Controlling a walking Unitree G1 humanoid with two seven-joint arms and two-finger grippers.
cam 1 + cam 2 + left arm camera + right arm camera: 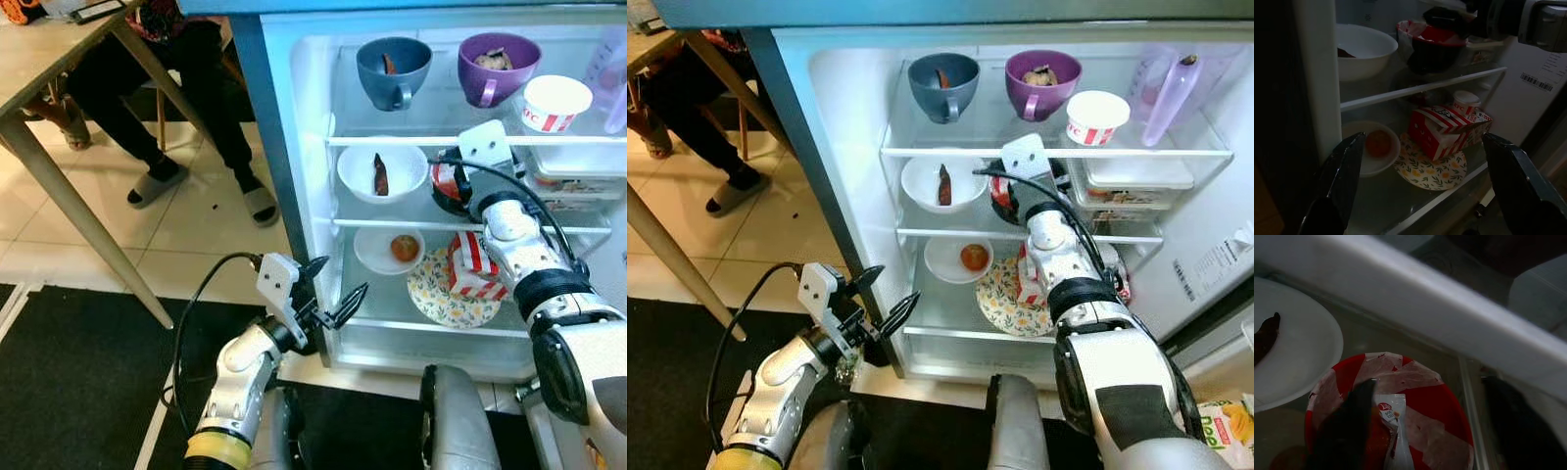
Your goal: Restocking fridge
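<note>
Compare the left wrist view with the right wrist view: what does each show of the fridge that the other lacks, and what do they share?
Left wrist view: the lower shelf, with a red-and-white striped carton on a floral paper plate, and a small white plate holding a round orange food. Right wrist view: the round red bowl from above, paper-lined, holding a small white sachet. Shared: that red bowl beside the round white bowl.

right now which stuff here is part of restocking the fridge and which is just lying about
Part of the job:
- fridge
- red bowl on the middle shelf, right gripper over it
- white bowl
- red-and-white carton on the floral plate
- left gripper, open at the fridge's edge

Lying about:
- wooden table
- seated person's legs
</note>
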